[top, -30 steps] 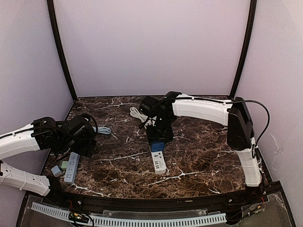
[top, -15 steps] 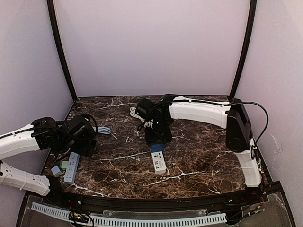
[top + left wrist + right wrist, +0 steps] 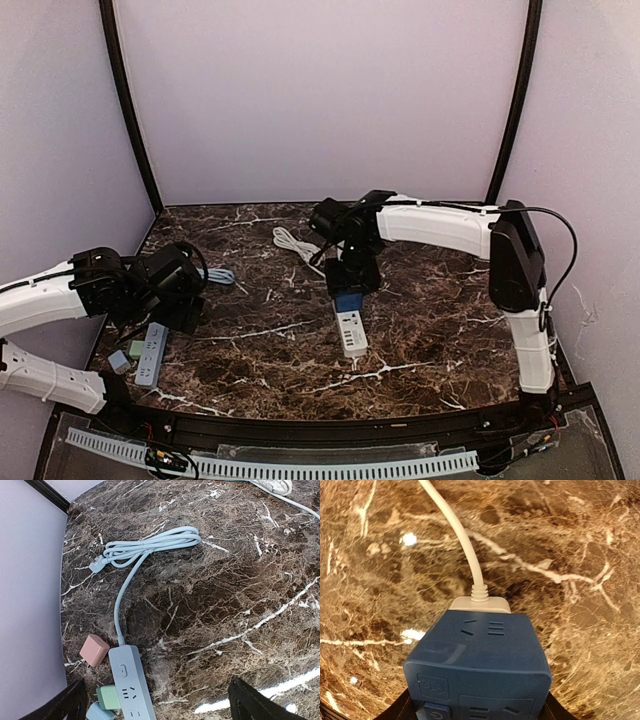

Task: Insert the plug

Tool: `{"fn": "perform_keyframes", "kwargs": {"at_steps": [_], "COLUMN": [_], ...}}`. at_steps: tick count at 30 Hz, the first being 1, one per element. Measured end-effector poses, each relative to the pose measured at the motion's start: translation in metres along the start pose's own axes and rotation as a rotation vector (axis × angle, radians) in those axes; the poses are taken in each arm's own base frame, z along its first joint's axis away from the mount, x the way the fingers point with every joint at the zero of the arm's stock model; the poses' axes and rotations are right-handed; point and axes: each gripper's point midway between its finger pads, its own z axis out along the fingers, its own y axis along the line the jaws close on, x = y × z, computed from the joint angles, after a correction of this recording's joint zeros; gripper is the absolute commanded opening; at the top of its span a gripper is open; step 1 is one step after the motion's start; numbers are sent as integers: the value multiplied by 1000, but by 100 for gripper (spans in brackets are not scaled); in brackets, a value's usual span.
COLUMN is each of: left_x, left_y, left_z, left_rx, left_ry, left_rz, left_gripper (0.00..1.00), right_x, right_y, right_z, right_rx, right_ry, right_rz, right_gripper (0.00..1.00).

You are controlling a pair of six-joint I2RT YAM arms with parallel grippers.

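Note:
A dark blue cube adapter (image 3: 480,655) sits on the cord end of a white power strip (image 3: 351,333), whose white cord (image 3: 462,540) leads away. My right gripper (image 3: 477,715) is shut on the cube, a dark finger at each lower side; in the top view the gripper (image 3: 355,278) stands just behind the cube (image 3: 347,300). My left gripper (image 3: 160,710) is open and empty above a pale blue power strip (image 3: 131,680), with its fingers (image 3: 250,702) wide apart. Pink (image 3: 94,650), green (image 3: 109,697) and light blue (image 3: 99,714) adapters lie beside that strip.
The pale blue strip's coiled cable (image 3: 150,542) lies on the marble table (image 3: 430,330) at the left. The white cord's coil (image 3: 292,240) lies behind the right gripper. Black frame posts and purple walls enclose the table.
My right gripper has swung first left, then right, and the blue cube and white strip shifted right with it. The left arm has not moved.

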Motion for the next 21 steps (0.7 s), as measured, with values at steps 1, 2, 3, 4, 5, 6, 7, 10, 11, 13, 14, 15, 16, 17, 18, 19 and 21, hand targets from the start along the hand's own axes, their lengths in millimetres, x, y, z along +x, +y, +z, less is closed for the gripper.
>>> {"fn": "perform_keyframes", "kwargs": {"at_steps": [1,2,3,4,5,6,7,10,11,13,14,15,16,17,18,19,21], "left_x": [0,0,0,0,0,1,1,2,2,3,3,4,4,4,4,4,2], "left_y": [0,0,0,0,0,0,-1,-2,-3,-3,-4,-4,-5,-6,-8,-9,-13], "left_z": [0,0,0,0,0,1,2,4,4,5,6,6,7,8,8,8,8], "left_rx": [0,0,0,-1,-2,-3,-5,-11,-13,-16,-18,-18,-18,-17,-13,-10,-1], "left_ry": [0,0,1,1,2,4,7,17,21,26,29,31,35,39,44,49,57], "left_rz": [0,-1,-2,-2,-1,1,3,12,15,20,23,26,30,37,42,45,48], "left_gripper": [99,99,99,99,99,99,99,99,99,99,99,99,99,99,99,99,99], "right_x": [-4,-8,-13,-17,-20,-22,-25,-31,-33,-37,-39,-40,-41,-42,-41,-41,-41], "right_y": [-6,-12,-19,-24,-30,-33,-37,-46,-49,-52,-54,-54,-54,-54,-54,-54,-54], "right_z": [0,1,1,2,2,2,3,4,4,4,4,4,5,5,5,6,5], "right_rx": [4,8,13,15,17,18,18,16,15,13,12,11,9,6,6,4,2], "right_ry": [0,0,-1,-3,-3,-4,-6,-12,-15,-19,-22,-24,-26,-27,-28,-28,-29], "right_rz": [8,17,27,32,39,43,45,50,49,49,46,45,45,45,45,45,46], "right_gripper": [0,0,0,0,0,0,0,0,0,0,0,0,3,5,8,11,15]}}
